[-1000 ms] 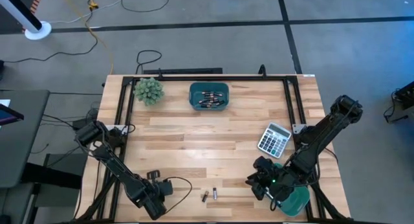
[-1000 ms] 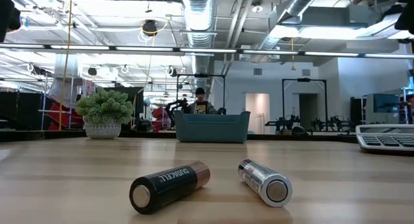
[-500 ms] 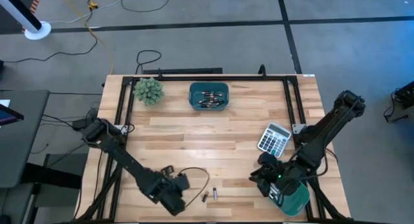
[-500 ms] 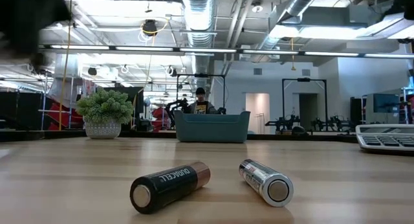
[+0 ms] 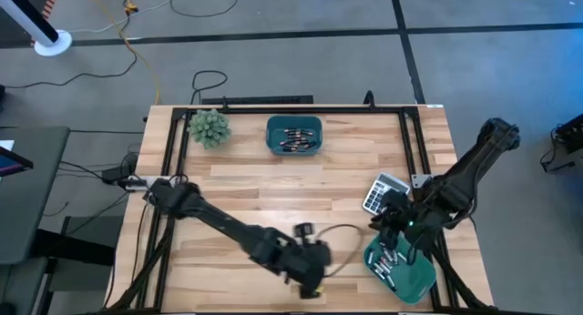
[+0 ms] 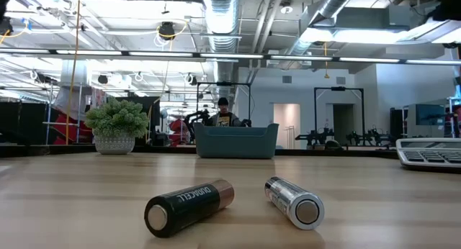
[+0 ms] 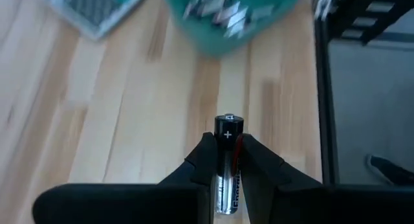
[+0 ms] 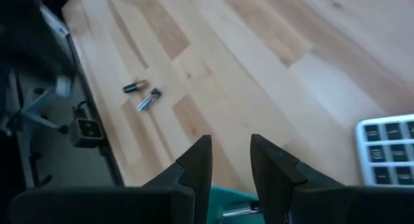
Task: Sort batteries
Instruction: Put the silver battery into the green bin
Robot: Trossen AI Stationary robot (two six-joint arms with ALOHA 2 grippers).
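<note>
Between left fingers (image 7: 259, 166), battery (image 7: 228, 160)

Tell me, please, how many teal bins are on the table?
2. The far bin sits at the far edge of the table, beside the plant; the near bin sits at the near right corner. None seems hidden.
</note>
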